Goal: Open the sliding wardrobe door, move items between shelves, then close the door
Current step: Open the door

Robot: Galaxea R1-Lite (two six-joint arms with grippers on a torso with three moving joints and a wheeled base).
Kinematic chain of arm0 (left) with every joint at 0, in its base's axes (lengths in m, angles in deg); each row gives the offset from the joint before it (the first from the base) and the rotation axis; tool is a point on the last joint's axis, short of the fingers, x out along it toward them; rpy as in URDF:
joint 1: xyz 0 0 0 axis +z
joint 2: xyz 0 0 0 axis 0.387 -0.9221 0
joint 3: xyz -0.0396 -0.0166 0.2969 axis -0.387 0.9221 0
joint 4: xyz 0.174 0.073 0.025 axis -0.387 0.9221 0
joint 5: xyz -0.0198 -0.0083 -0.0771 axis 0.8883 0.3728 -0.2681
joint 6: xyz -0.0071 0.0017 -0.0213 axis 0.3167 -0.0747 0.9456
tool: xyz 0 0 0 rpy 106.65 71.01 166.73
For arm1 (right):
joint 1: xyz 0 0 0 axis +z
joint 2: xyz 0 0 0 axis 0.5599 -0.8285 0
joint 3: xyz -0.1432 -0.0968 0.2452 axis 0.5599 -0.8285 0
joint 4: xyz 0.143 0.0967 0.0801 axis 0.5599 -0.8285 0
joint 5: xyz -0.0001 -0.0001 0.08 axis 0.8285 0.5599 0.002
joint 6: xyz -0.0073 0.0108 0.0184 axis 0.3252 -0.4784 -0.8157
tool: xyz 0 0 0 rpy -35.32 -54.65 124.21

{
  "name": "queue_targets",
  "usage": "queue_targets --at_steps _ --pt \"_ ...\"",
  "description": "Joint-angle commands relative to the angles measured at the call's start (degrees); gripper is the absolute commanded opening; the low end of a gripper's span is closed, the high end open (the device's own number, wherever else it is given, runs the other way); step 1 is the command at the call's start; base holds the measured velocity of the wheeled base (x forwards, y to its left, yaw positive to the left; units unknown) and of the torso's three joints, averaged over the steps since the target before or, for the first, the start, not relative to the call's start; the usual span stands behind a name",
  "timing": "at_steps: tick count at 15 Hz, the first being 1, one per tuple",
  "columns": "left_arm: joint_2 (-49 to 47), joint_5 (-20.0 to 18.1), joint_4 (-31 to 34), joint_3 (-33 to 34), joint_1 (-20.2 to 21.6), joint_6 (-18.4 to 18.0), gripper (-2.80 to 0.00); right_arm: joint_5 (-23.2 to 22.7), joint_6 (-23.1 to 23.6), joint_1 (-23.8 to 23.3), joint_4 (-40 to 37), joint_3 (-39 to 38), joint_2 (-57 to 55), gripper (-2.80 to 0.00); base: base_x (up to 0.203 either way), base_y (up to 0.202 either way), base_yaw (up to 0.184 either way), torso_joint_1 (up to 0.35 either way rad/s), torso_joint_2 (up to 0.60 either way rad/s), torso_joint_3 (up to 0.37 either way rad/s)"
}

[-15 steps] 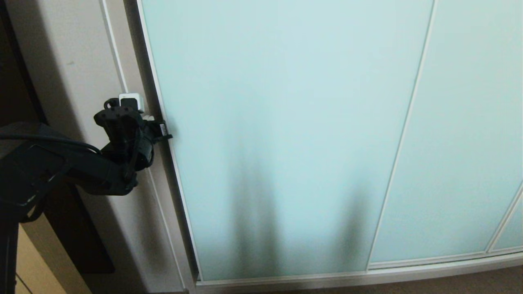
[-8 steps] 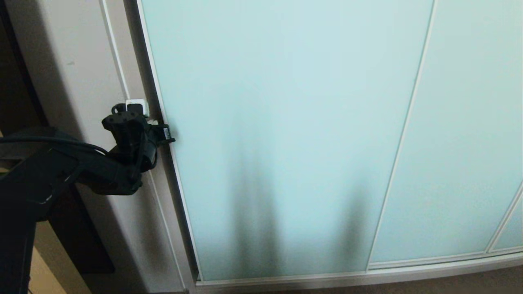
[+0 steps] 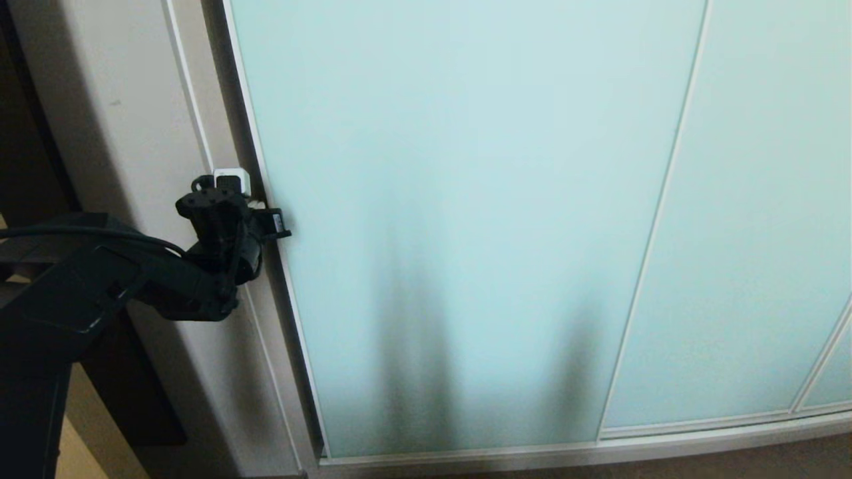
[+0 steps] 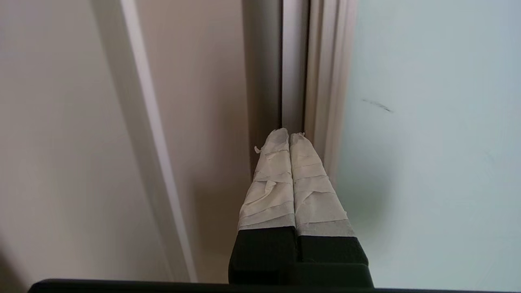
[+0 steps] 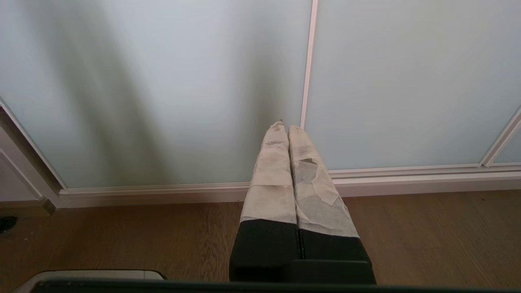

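The sliding wardrobe door (image 3: 466, 199) is a frosted pale aqua panel with a slim silvery frame, and it stands closed. My left gripper (image 3: 261, 207) is at the door's left edge, about mid-height. In the left wrist view the left gripper (image 4: 290, 134) is shut and holds nothing. Its taped fingertips (image 4: 279, 140) point into the dark slot between the door's frame (image 4: 325, 81) and the white side panel (image 4: 195, 101). My right gripper (image 5: 288, 127) is shut and empty, low before the door (image 5: 163, 81). The items and the shelves are hidden behind the door.
A second aqua panel (image 3: 765, 199) adjoins on the right. The white side panel (image 3: 133, 100) and a dark gap (image 3: 26, 100) lie to the left. The bottom rail (image 5: 407, 183) meets a wooden floor (image 5: 122, 236). A pale edge of my base (image 5: 93, 274) shows.
My left gripper has shifted slightly right and down along the door's left edge, closer to the frame. The door itself has not moved.
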Motion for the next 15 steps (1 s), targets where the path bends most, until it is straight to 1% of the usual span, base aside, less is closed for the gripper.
queue_targets --at_steps 1,4,9,12,15 --pt "-0.44 -0.05 -0.46 0.1 -0.79 -0.02 -2.8 0.08 -0.01 0.01 -0.07 0.0 0.11 -2.8 0.0 0.0 0.0 0.0 0.0 0.0" --pt "-1.64 -0.05 -0.4 -0.95 -1.53 -0.02 -2.8 0.01 -0.01 0.01 -0.07 0.0 0.11 -2.8 0.0 0.0 0.0 0.0 0.0 0.0" --pt "-4.94 0.03 0.08 -5.88 -1.4 -0.02 -2.8 0.01 -0.01 0.01 -0.07 0.0 0.11 -2.8 0.0 0.0 0.0 0.0 0.0 0.0" --pt "-5.13 0.04 0.26 -6.09 -1.45 -0.02 -2.8 0.01 -0.01 0.01 -0.07 0.0 0.11 -2.8 0.0 0.0 0.0 0.0 0.0 0.0" --pt "-6.64 0.04 0.68 -7.7 -1.53 -0.02 -2.8 0.05 -0.01 0.01 -0.07 0.0 0.11 -2.8 0.0 0.0 0.0 0.0 0.0 0.0"
